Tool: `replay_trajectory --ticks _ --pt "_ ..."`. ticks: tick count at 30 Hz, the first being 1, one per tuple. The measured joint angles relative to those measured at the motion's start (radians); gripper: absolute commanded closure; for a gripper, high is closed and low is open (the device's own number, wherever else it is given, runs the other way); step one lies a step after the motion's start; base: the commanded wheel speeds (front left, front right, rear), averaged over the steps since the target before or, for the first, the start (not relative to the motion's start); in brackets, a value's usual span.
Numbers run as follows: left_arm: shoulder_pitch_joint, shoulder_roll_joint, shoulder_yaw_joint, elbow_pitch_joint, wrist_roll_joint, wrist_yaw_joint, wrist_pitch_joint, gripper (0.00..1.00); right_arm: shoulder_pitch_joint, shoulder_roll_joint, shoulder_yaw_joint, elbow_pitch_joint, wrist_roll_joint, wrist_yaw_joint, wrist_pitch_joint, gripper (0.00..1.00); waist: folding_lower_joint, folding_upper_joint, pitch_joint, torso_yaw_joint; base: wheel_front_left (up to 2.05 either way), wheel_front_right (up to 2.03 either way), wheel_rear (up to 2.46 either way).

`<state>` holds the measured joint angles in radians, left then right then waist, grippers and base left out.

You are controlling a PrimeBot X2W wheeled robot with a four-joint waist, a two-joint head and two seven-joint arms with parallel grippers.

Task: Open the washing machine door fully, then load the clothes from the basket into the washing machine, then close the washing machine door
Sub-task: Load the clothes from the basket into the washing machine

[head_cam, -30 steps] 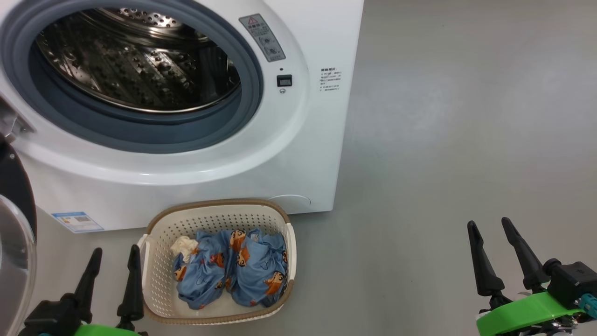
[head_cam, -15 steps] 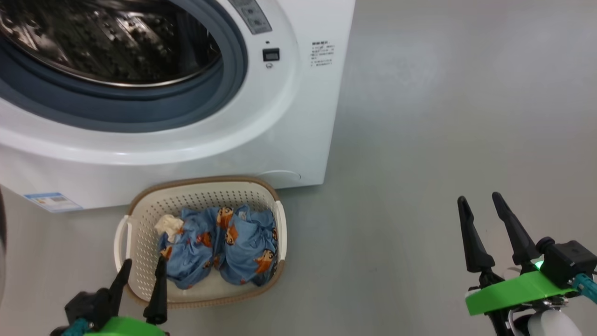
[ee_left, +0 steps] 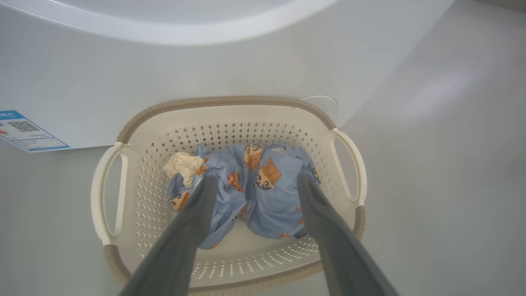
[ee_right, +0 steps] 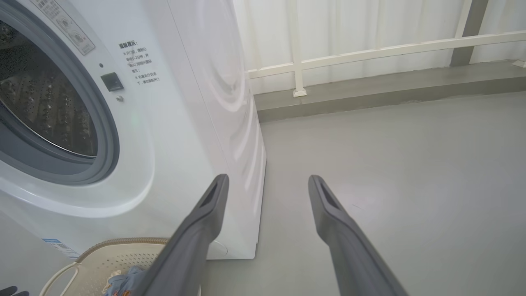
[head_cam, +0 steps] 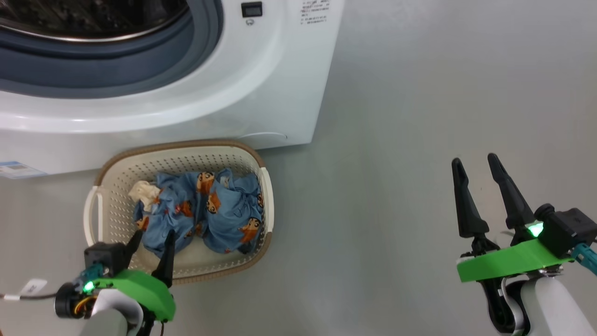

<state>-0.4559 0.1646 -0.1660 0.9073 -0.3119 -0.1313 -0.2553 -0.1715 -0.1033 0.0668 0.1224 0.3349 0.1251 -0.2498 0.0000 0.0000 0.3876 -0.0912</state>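
The cream basket (head_cam: pixel 186 145) with a brown rim stands on the floor against the front of the white washing machine (head_cam: pixel 261 84). In it lie the clothes (head_cam: pixel 205 210), light blue with orange-brown figures, and a small cream cloth (head_cam: pixel 144 191) at their left. My left gripper (head_cam: pixel 154 235) hangs open over the basket's near side, fingers pointing down at the blue clothes (ee_left: pixel 263 185) and holding nothing. My right gripper (head_cam: pixel 474 159) stands open and empty over bare floor to the right. The steel drum (ee_right: pixel 41 107) is exposed; the washing machine door is out of view.
The grey gasket (head_cam: pixel 140 70) rings the drum mouth above the basket. A blue label (ee_left: pixel 24 131) sits low on the machine's front. Grey floor (head_cam: pixel 419 93) stretches right of the machine. A white railing (ee_right: pixel 370 49) and a low kerb run behind it.
The head camera has tilted down, so machine and basket shifted up and left in view. My left gripper has moved down from beside the basket to over its near-left part. Both grippers stay open.
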Motion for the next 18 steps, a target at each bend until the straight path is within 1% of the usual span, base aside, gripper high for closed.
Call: replay_trajectory --ticks 10,14,18 --pt "-0.18 0.018 -0.106 0.212 -0.025 0.0 0.0 0.0 -0.073 0.002 0.025 -0.028 -0.003 0.0 0.0 0.0 0.0 0.0 0.088 -0.018 0.0 0.0 0.0" --pt "-0.245 0.039 -0.124 0.292 -0.032 0.0 0.014 0.0 -0.095 0.003 0.031 -0.038 -0.003 0.0 -0.003 0.0 0.0 0.0 0.121 -0.025 0.0 0.0 0.0" --pt "-0.304 0.052 -0.137 0.332 -0.04 0.0 0.037 0.0 -0.119 0.004 0.04 -0.05 -0.018 0.0 -0.004 0.0 0.0 0.0 0.154 -0.033 0.0 0.0 0.0"
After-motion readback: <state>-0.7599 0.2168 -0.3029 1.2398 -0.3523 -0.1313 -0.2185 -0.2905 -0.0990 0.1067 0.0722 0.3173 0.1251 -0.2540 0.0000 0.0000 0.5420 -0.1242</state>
